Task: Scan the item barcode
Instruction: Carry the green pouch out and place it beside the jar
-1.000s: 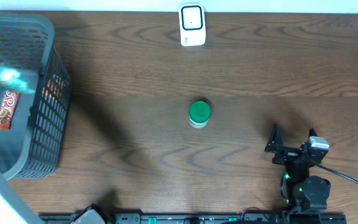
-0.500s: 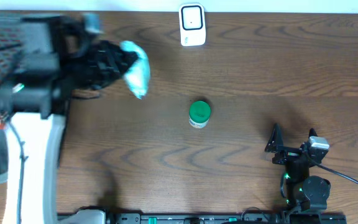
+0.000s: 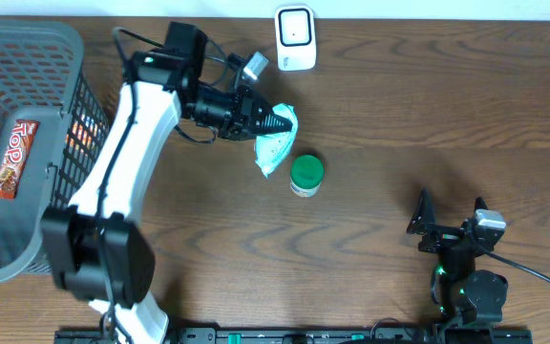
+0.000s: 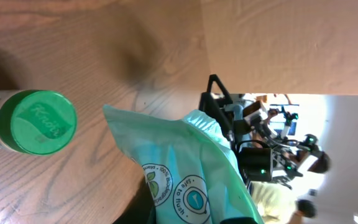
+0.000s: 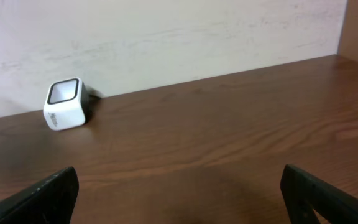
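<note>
One item: mint pouch (image 3: 273, 148), pinched at its top by L gripper (image 3: 277, 120), hangs over table (image 3: 447, 115) betw. scanner (image 3: 295, 38) & green-lid jar (image 3: 306, 175). R gripper (image 5: 179, 180) agape, idle. Risk: limp pouch sags, so barcode faces away frm scanner; may clip jar.

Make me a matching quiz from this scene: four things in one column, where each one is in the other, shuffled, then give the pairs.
1. wipes packet
2. green-lidded jar
3. white scanner
4. grey basket

A. at the far edge of the table
B. at the left end
C. held in the left gripper
D. standing near the middle

Pairs: 1-C, 2-D, 3-A, 4-B.
</note>
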You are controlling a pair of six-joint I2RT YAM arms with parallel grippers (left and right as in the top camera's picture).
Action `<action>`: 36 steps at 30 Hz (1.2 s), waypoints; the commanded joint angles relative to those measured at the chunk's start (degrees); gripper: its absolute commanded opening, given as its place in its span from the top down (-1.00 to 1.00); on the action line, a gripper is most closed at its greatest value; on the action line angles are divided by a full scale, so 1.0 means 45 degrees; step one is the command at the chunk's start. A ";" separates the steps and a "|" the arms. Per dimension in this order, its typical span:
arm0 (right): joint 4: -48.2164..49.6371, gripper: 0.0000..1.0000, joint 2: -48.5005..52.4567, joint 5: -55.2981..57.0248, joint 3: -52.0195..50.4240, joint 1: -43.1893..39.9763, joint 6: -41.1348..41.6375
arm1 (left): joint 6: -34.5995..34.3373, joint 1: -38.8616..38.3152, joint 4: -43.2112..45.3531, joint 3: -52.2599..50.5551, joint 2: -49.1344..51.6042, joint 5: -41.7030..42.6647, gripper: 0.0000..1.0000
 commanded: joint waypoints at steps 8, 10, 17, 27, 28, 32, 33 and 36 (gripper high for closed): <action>-0.0049 -0.98 -0.0068 -0.0015 -0.0019 0.0107 -0.0185 | 0.1953 -0.0039 -0.0117 0.0044 0.1263 0.1088 0.85; -0.0049 -0.98 -0.0068 -0.0015 -0.0019 0.0107 -0.0185 | 0.2259 -0.0039 -0.0121 0.0015 0.1263 0.0636 0.85; -0.0049 -0.99 -0.0068 -0.0015 -0.0019 0.0107 -0.0185 | 0.3303 -0.0010 -0.0102 -0.0612 0.1273 -0.0442 0.85; -0.0049 -0.98 -0.0068 -0.0015 -0.0019 0.0107 -0.0185 | 0.3891 0.0010 0.0476 -0.1156 0.1292 -0.1904 0.85; -0.0049 -0.99 -0.0068 -0.0015 -0.0019 0.0107 -0.0185 | 0.3891 0.0010 0.0651 -0.1331 0.1292 -0.1919 0.85; -0.0049 -0.99 -0.0068 -0.0015 -0.0019 0.0107 -0.0185 | 0.3871 0.0010 0.1394 -0.2249 0.1311 -0.1914 0.85; -0.0049 -0.98 -0.0068 -0.0015 -0.0019 0.0107 -0.0185 | 0.3827 0.0010 0.1617 -0.2521 0.1316 -0.1889 0.85; -0.0049 -0.98 -0.0068 -0.0015 -0.0019 0.0107 -0.0185 | 0.3687 0.0010 0.2336 -0.3347 0.1321 -0.1885 0.85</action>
